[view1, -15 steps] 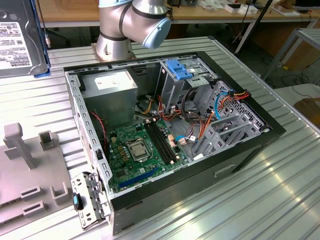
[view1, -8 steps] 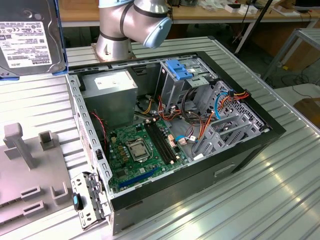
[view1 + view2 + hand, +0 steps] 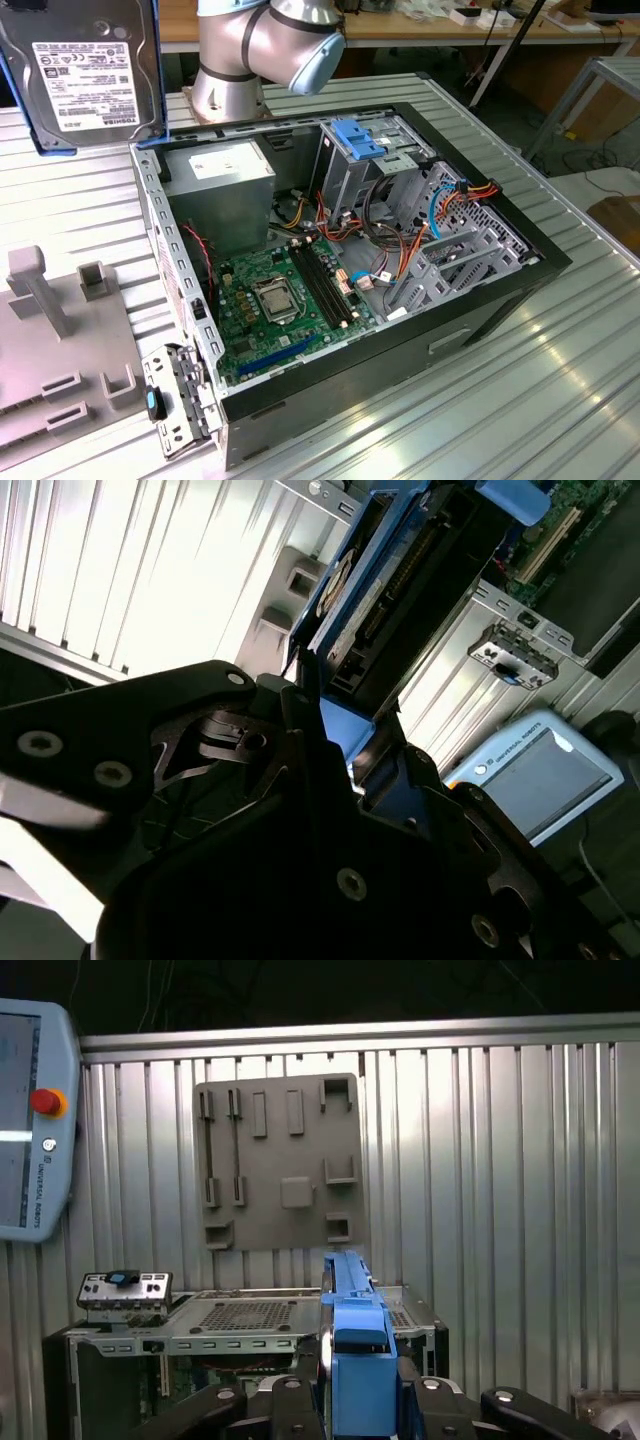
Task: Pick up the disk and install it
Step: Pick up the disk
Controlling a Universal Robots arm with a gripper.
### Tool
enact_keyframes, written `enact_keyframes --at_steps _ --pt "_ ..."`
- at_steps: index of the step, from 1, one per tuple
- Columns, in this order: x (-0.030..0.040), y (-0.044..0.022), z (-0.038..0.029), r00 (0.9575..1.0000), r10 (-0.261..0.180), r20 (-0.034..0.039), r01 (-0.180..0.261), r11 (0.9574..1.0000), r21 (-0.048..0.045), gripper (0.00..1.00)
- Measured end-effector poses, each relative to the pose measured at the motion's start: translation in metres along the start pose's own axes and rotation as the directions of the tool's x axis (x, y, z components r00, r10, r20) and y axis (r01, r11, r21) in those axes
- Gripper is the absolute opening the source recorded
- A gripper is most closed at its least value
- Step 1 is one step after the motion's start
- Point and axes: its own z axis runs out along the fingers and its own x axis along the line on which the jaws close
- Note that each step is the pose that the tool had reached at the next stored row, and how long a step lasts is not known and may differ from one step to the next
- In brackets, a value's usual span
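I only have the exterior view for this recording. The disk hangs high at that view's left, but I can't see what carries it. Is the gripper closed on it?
Observer: Yes. In both wrist views the gripper is shut on the disk, with its black fingers clamping the blue rails from either side.
Operator: Is anything outside my frame near the computer case?
Observer: A teach pendant with a red button sits near the case's rear end.

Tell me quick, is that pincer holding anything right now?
Pincer: closed on the disk, gripping it by its blue-railed edge, held clear of the computer case.
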Motion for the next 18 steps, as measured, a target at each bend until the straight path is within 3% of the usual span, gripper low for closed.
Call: enact_keyframes --at_steps 11,15,18 --pt "-0.0015 -0.0378 0.0008 1.0000 0.007 -0.0002 -0.007 1.0000 -0.0003 0.37" --pt "-0.0025 -0.0627 0.0013 1.0000 0.008 -0.0002 -0.008 1.0000 -0.0003 0.37" --pt "-0.0031 -0.0772 0.0017 1.0000 0.007 -0.0001 -0.007 1.0000 -0.0002 0.37"
